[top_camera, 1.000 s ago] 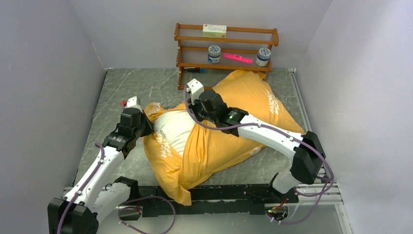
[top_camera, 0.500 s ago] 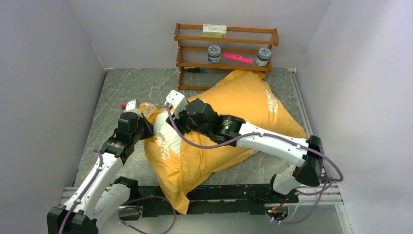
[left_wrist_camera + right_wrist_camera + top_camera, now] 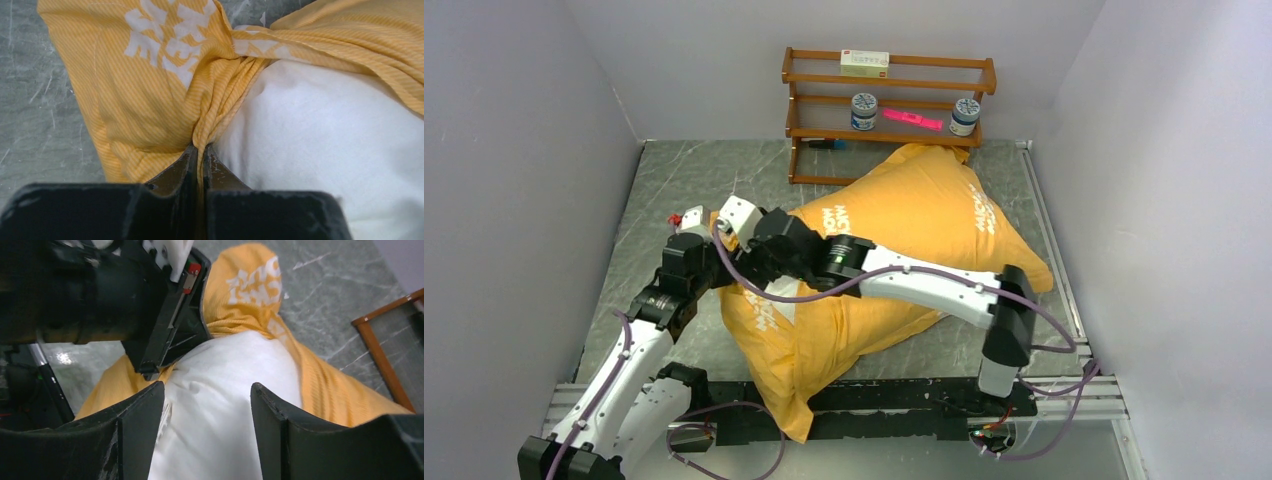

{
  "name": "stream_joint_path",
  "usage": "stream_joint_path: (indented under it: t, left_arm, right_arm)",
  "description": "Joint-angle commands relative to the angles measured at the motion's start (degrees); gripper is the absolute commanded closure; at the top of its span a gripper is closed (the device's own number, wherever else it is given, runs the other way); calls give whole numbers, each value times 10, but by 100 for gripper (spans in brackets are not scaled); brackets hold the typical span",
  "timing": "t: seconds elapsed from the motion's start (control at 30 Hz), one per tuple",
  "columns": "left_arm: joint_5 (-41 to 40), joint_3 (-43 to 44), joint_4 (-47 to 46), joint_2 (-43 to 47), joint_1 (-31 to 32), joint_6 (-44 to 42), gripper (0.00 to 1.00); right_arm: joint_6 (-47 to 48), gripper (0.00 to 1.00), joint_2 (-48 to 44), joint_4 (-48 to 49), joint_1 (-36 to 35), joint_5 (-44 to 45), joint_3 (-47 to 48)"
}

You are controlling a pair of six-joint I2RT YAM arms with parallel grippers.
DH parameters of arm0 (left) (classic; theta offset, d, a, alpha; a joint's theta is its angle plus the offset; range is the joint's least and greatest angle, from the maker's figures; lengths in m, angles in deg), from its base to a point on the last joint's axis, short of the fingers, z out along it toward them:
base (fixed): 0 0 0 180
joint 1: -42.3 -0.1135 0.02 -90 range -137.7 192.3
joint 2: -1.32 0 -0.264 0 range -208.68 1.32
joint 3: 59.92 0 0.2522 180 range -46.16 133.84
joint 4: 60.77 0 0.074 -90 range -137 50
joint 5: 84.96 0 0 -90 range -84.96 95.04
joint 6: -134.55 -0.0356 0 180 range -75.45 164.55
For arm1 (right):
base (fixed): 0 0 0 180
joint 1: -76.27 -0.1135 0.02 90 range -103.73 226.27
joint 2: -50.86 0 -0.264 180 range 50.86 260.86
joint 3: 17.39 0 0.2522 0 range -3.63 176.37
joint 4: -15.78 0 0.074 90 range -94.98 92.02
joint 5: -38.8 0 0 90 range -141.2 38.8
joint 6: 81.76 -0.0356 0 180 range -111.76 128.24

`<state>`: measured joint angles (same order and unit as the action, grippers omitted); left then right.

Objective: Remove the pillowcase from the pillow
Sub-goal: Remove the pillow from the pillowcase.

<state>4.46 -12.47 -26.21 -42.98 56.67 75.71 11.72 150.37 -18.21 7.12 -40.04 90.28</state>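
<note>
Grey marbled tabletop [image 3: 684, 180], walled in pale on three sides. The left gripper [image 3: 200, 152] is pinched tight on a bunched fold of the orange-yellow pillowcase [image 3: 914, 220] at its open mouth, and gathered cloth fans out from the fingertips. In its wrist view the bare white pillow [image 3: 310, 130] bulges just right of the clamped fold, touching it. To the left, a loose flap of case with white lettering lies on bare stone.

The right gripper [image 3: 206, 387] hangs over the exposed pillow end with its jaws spread apart. Whether its fingers [image 3: 135, 435] touch the stuffing cannot be told. The left gripper's black body sits close ahead of it.

Most of the pillow lies inside the case, running away from both grippers toward the far right, where the case's corner meets the foot of a wooden rack [image 3: 889, 100]. Open tabletop lies beyond and left of the left gripper. On the right the case comes near the table's edge, and a loose tail drapes over the near edge onto the mounting rail [image 3: 894, 400].
</note>
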Motion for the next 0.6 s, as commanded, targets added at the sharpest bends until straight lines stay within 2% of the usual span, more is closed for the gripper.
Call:
stream_joint_path:
  t: [0.0,0.3,0.43,0.57]
  left_arm:
    - [56,-12,18,12,5,12,95]
    - [58,-13,20,16,5,13,95]
    - [56,-9,23,15,5,13,95]
    - [53,-3,28,14,5,11,95]
  right_arm:
    - [-27,32,53,-32,0,36,51]
    - [-33,19,115,-65,6,99,70]
    - [-29,20,133,-79,8,133,69]
    - [-24,30,142,-89,13,162,67]
